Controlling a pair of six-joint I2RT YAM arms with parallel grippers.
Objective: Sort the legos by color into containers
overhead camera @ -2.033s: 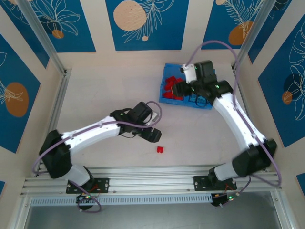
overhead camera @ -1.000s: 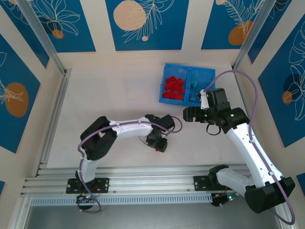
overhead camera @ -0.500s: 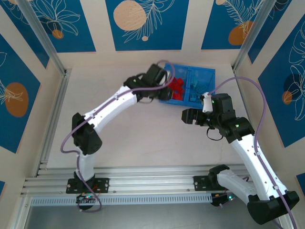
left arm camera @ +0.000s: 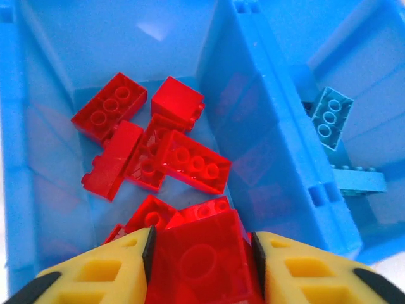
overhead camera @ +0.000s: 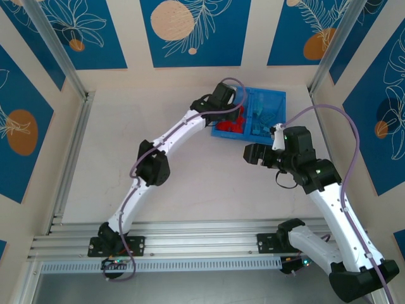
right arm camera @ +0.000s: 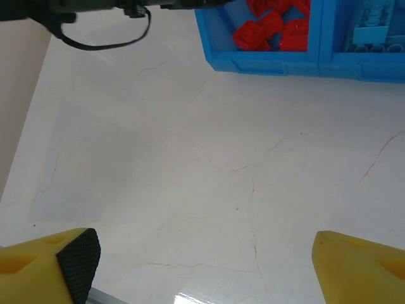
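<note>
Releasing a red brick [left arm camera: 201, 263] from the left gripper [left arm camera: 201, 253] just above the red legos [left arm camera: 190, 161] inside the tray [left arm camera: 247, 114]; hanging the right gripper [right arm camera: 202, 259] agape, empty, near the tray. Likely dropping the last one.

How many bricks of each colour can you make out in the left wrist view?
Red bricks: 8 at least, counting the brick between the left jaws; the pile may hide more.
Light-blue bricks: 2 in view.
Total: 10 at least.
</note>
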